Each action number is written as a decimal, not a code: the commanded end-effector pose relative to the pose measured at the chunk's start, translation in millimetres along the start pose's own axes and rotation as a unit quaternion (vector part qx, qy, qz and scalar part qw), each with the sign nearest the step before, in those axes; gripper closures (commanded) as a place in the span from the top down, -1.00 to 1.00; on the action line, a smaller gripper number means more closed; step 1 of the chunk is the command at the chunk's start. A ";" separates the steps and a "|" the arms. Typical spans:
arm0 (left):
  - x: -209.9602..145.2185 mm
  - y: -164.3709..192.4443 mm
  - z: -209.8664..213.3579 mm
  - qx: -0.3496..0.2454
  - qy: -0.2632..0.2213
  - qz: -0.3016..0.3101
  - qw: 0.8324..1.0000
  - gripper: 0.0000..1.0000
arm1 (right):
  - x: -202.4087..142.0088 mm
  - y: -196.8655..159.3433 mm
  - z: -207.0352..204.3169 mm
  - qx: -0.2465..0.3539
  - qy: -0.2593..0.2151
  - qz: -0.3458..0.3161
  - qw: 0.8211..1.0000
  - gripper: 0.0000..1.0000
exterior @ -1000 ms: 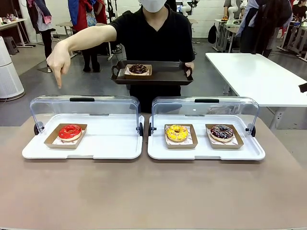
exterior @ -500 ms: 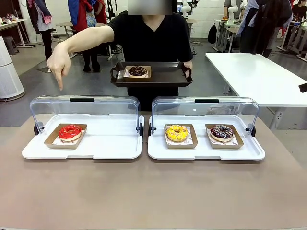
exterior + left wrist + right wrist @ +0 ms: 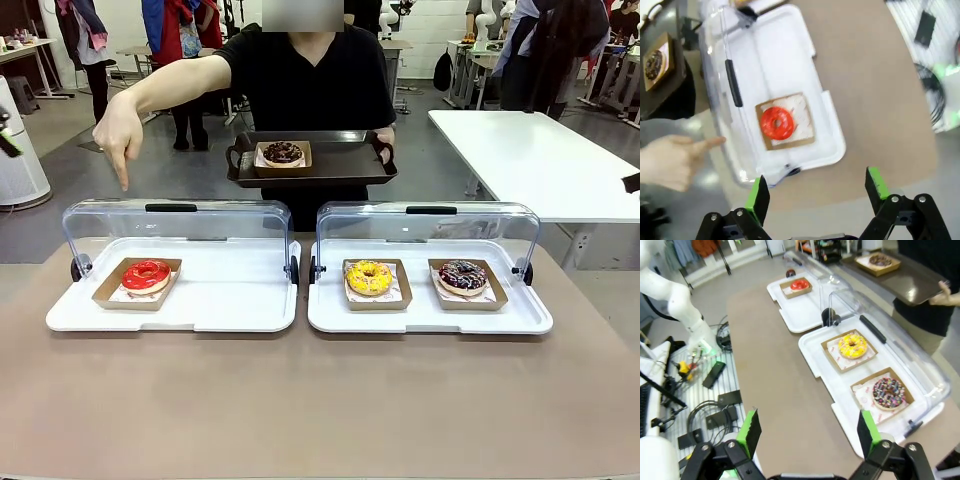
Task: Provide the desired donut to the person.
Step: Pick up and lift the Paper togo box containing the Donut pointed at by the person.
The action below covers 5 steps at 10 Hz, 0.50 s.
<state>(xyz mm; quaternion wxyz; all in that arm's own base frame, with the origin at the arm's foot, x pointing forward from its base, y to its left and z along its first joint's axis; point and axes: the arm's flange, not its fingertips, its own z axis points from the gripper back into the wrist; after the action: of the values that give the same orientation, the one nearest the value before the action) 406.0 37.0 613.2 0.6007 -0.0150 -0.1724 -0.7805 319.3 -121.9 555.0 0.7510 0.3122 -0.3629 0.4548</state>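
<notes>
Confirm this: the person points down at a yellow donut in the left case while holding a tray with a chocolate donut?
No. The front view shows the left case holds a red donut, not a yellow one. The pointing hand, the tray and its chocolate donut stand as said.

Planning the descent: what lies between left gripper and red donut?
Left wrist view: only bare table and the white tray's rim before the red donut.
</notes>
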 end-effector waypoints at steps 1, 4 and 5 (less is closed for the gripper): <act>34.6 -18.5 -60.8 0.051 0.136 -0.030 0.989 1.00 | 0.5 -0.8 0.5 0.003 -0.010 0.003 1.000 1.00; 75.6 -18.8 -141.7 -0.004 0.139 -0.062 0.988 1.00 | 0.5 -0.8 0.5 0.003 -0.010 0.003 1.000 1.00; 81.3 -20.7 -165.1 -0.008 0.147 -0.064 0.987 1.00 | 0.5 -0.8 0.5 0.003 -0.010 0.003 1.000 1.00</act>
<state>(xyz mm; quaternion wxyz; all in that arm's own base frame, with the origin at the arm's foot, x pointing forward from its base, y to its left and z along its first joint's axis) 382.9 -79.8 481.0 0.5558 0.1102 -0.0796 -0.8201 319.2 -121.9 555.1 0.7509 0.3123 -0.3630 0.4548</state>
